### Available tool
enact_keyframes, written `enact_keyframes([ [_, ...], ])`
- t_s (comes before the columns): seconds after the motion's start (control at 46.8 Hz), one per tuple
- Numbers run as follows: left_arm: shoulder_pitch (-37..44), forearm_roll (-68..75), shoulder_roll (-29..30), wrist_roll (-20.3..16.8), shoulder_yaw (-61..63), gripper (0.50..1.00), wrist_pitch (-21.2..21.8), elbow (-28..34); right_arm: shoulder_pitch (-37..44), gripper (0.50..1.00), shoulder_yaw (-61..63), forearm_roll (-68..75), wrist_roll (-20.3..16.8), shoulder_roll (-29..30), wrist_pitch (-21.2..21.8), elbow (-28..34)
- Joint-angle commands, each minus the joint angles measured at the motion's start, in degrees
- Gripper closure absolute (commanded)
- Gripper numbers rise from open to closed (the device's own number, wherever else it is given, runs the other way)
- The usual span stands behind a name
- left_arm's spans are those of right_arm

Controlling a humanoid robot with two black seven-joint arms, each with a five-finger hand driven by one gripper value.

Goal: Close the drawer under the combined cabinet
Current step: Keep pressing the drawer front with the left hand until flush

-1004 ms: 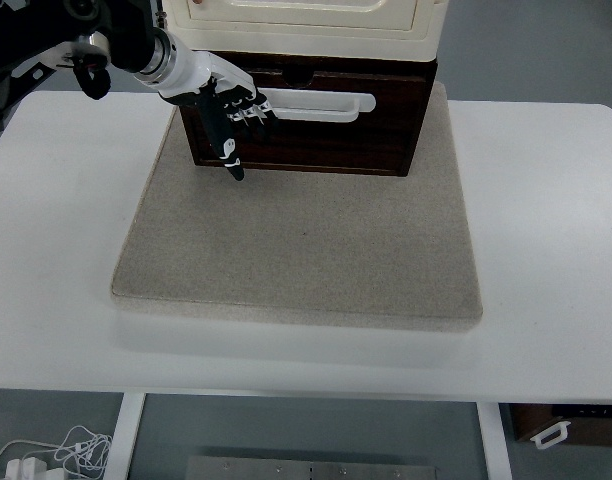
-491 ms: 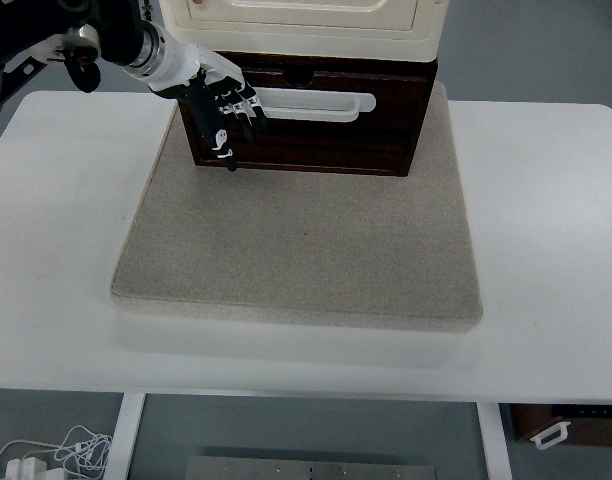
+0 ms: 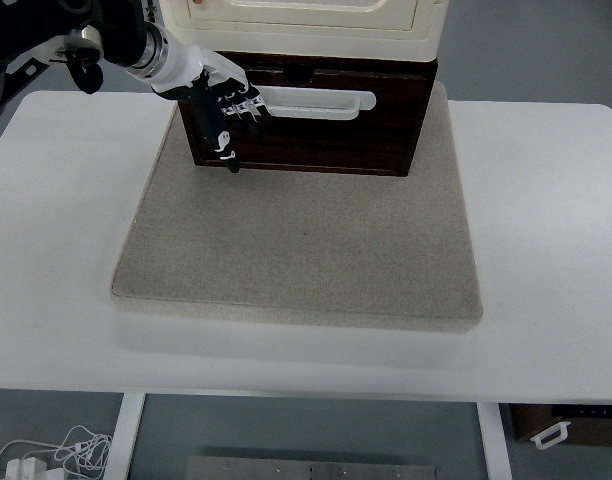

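A dark wood drawer [image 3: 316, 135] with a white handle [image 3: 321, 103] sits under a cream cabinet [image 3: 301, 25] at the back of the mat. Its front stands slightly forward of the cabinet. My left hand [image 3: 229, 115] comes in from the upper left and rests against the left part of the drawer front. The fingers [image 3: 226, 148] are extended and relaxed, pointing down over the front, holding nothing. The right arm does not show.
The cabinet stands on a grey-beige mat [image 3: 301, 240] on a white table [image 3: 546, 250]. Below the table's near edge lie white cables [image 3: 56, 455] on the floor and a dark box [image 3: 571, 425] at lower right.
My left hand stayed almost in place against the drawer front. The drawer front looks almost unmoved.
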Motion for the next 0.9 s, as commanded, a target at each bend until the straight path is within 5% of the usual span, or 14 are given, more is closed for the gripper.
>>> enact_keyframes([
  [0.0, 0.09, 0.92, -0.91, 0.00, 0.02, 0.527, 0.21, 0.34, 0.00, 0.548, 0.00, -0.01, 0.01, 0.00, 0.00, 0.00],
  [0.875, 0.18, 1.89, -1.00, -0.79, -0.07, 0.542, 2.05, 2.37, 0.00, 0.548, 0.00, -0.01, 0.01, 0.00, 0.00, 0.00],
])
